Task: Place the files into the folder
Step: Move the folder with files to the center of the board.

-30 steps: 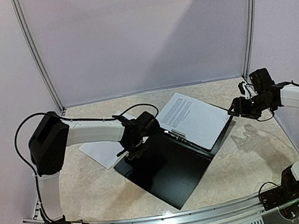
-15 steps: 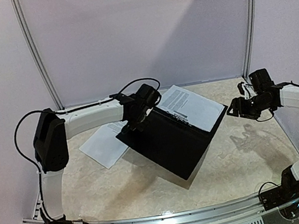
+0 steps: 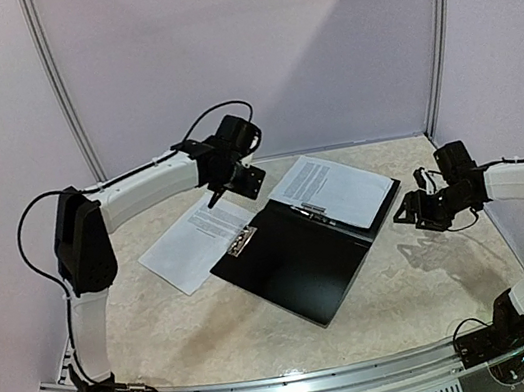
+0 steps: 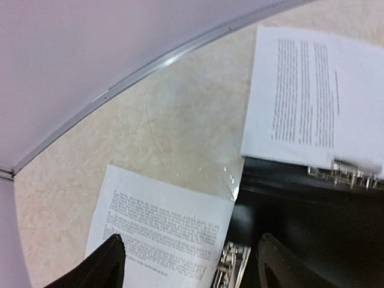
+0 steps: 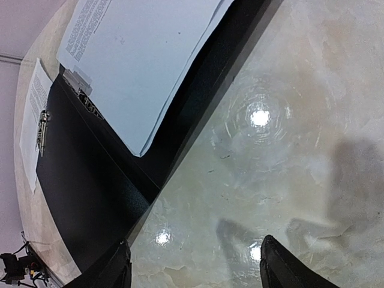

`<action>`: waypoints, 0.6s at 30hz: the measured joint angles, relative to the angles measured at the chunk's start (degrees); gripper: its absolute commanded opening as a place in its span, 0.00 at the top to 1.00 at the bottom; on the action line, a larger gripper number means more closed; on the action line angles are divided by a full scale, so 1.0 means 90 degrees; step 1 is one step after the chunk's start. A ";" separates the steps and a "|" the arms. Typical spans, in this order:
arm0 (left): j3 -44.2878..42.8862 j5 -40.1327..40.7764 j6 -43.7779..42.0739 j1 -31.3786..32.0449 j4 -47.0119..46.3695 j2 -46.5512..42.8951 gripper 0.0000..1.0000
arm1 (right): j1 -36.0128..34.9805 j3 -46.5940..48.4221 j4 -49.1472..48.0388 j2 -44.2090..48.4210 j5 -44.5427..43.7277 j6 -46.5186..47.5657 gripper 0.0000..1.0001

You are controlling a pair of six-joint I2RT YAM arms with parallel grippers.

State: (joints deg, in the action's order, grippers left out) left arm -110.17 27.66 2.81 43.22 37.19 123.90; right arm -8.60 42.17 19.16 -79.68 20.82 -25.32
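- I am judging the step in hand to be fetching the loose files (image 3: 190,247), which are lying flat on the table (image 3: 429,278) just beside the left edge of the folder (image 3: 301,270).
- The left gripper (image 4: 191,246) is hanging above that spot with its jaws spread wide and nothing between them. The right gripper (image 5: 195,243) is hovering just off the folder's right edge, equally wide and empty.
- I am planning to bring the left one down on the paper's far or left border, away from the folder. The metal clip (image 3: 243,241) is sitting at the paper's near-right edge, and I cannot tell whether it is pinning the sheet.
- Thin paper on a hard top is offering little to pinch, so I am aiming to press lightly, drag a border until it buckles, then close gently.
- I am intending the right gripper to steady the open folder if it slides.
- I am counting one folder, lying open.
- I am counting two lots of files: the loose one, and the filed sheets (image 3: 337,191) resting on the folder's far-right half. How many sheets each holds I cannot tell.
- I am counting two metal fittings, the clip and a ring fitting (image 4: 345,174), and two grippers.
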 measured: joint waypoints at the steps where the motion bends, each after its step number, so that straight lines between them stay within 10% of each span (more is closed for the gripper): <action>1: -0.0114 -0.0245 0.0197 -0.0168 -0.0114 0.0053 0.16 | 0.0000 -0.0066 -0.0068 0.0000 0.0090 -0.0056 0.27; 11: -0.3150 -0.2147 0.1433 -0.1231 -0.1132 0.2603 0.12 | -0.0182 -0.0406 -0.0148 0.0151 0.0296 -0.0352 0.27; 18: -0.3172 -0.2951 0.1751 -0.1073 -0.1418 0.3609 0.12 | -0.0185 -0.0542 -0.0189 0.0333 0.0299 -0.0381 0.27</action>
State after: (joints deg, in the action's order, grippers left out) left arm -138.72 1.10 18.57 33.56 24.43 156.38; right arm -10.26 37.30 17.45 -76.69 23.51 -28.75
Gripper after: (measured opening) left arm 0.883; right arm 0.730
